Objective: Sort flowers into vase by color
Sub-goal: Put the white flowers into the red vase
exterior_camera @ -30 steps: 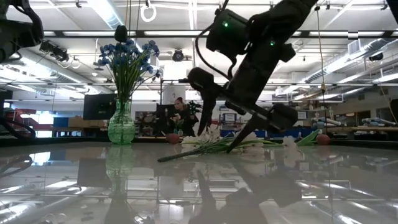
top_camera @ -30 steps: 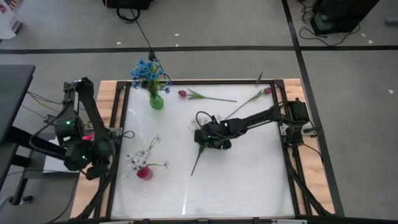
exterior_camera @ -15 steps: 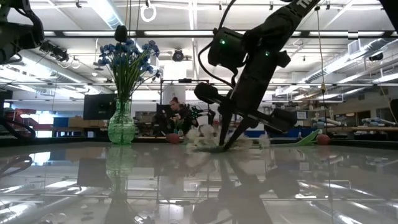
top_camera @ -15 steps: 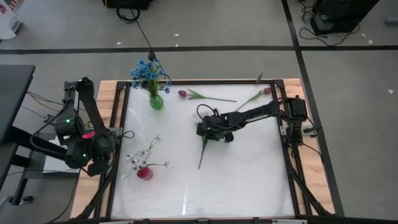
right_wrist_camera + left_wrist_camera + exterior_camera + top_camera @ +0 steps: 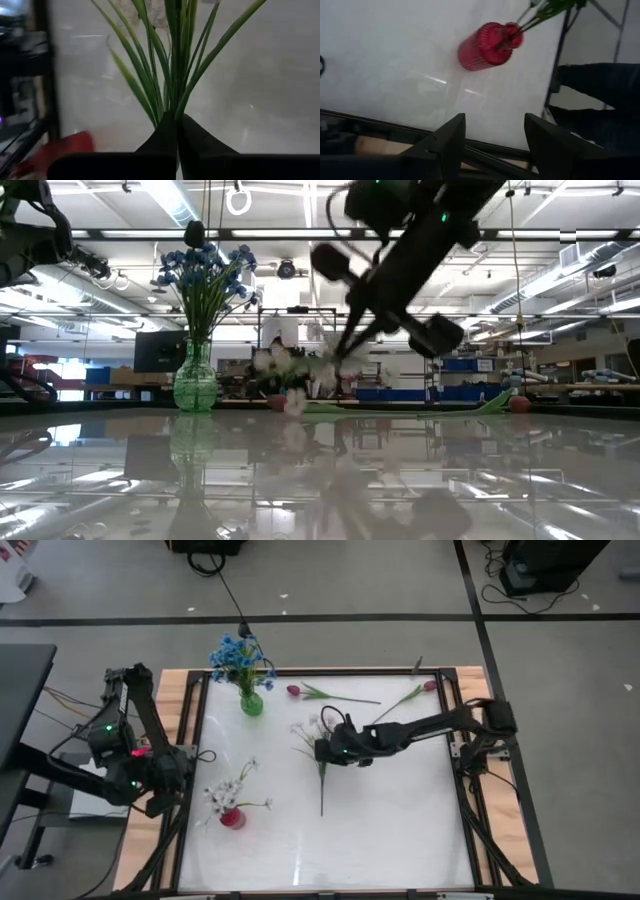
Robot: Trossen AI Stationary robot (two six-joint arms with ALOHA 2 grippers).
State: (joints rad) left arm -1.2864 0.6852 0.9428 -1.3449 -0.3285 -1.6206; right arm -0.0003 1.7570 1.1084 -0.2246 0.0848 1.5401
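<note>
Item 1: right gripper (image 5: 322,749), mid-table, pinching white sprig (image 5: 320,755) at the stem; blossoms past its fingertips, stem end trailing behind. Item 2: left gripper (image 5: 494,135), spread, w/ red vase (image 5: 486,44) just ahead; we log nothing held.

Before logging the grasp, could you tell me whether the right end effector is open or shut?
Shut: the right end effector pinches the white-blossomed green sprig's stems.
</note>
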